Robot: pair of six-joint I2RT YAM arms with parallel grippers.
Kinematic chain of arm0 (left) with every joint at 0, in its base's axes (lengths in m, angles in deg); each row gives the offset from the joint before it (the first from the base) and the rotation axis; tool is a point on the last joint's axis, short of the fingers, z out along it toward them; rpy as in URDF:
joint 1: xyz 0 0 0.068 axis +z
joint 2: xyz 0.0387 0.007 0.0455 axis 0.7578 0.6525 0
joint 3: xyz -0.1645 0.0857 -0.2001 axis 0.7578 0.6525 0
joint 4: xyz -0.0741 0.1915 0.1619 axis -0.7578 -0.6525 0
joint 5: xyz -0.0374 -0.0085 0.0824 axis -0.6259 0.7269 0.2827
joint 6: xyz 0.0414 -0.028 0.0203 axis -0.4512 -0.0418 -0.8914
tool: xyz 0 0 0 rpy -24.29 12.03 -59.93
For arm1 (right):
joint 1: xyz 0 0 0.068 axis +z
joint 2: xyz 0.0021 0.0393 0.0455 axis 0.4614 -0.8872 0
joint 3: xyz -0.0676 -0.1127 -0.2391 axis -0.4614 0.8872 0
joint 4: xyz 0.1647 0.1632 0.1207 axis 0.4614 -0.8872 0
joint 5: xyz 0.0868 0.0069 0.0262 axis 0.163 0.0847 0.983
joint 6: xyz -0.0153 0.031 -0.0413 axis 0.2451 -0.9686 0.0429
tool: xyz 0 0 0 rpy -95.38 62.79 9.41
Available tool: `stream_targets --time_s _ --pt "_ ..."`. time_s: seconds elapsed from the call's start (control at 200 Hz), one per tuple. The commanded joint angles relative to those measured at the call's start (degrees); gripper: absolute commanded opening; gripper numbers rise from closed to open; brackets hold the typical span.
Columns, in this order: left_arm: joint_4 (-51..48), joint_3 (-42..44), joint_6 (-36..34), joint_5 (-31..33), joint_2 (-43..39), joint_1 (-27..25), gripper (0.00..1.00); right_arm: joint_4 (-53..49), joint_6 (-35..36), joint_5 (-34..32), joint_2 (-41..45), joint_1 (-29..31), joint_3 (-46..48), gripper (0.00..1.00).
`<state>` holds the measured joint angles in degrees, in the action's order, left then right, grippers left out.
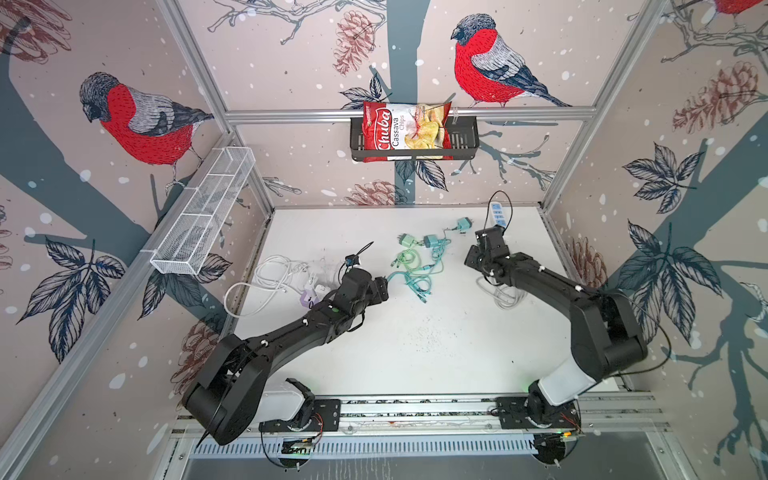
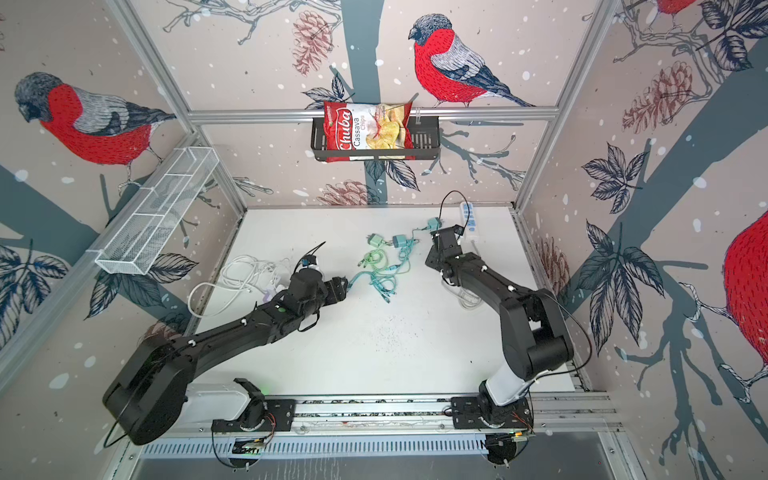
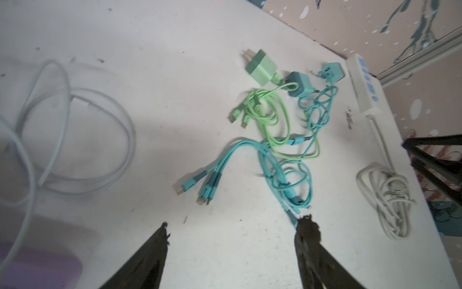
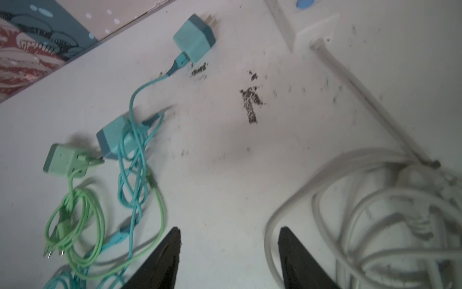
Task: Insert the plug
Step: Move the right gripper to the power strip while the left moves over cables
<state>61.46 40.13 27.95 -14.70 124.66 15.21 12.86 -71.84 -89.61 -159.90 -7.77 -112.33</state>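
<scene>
The white power strip (image 1: 497,212) with blue sockets lies at the table's back right, also seen in the other top view (image 2: 468,216). A teal plug (image 4: 193,40) rests just left of it, prongs toward the strip (image 4: 300,22). A second teal plug (image 4: 115,136) and a green plug (image 4: 63,160) lie farther left amid tangled cables. My right gripper (image 4: 228,229) hovers open over bare table between the cables and the strip's cord coil (image 4: 375,200). My left gripper (image 3: 235,221) stands wide open and holds nothing; one fingertip (image 3: 306,225) lies at a teal cable's end.
A white cable coil (image 1: 274,274) and a purple charger (image 1: 309,297) lie at the table's left. A white mesh basket (image 1: 203,212) hangs on the left wall. A black basket (image 1: 465,141) with a chips bag (image 1: 405,126) hangs on the back wall.
</scene>
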Motion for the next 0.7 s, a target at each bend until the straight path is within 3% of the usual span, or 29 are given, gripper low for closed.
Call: stream_targets --time_s 0.0,0.235,0.38,0.54,0.695 --pt "-0.79 -3.11 -3.13 -3.39 1.32 0.05 0.79 -1.09 2.9 1.48 -4.17 -3.62 -4.78 0.62" --pt "0.35 -9.35 -8.61 -7.49 6.96 -1.09 0.79 -10.13 6.85 -7.36 -21.06 -10.0 -26.13 0.64" --pt "-1.57 -11.72 -9.48 -8.21 8.28 -1.17 0.79 -13.92 8.39 -3.62 -31.34 -13.7 -38.74 0.63" --pt "-2.61 -11.44 -10.01 -4.93 6.39 -1.18 0.81 -18.64 10.52 -1.54 -39.3 -16.08 -50.93 0.65" --pt "-0.7 -9.82 -10.94 -2.16 4.14 -1.09 0.81 -18.99 16.7 4.34 -42.78 -17.35 -55.45 0.69"
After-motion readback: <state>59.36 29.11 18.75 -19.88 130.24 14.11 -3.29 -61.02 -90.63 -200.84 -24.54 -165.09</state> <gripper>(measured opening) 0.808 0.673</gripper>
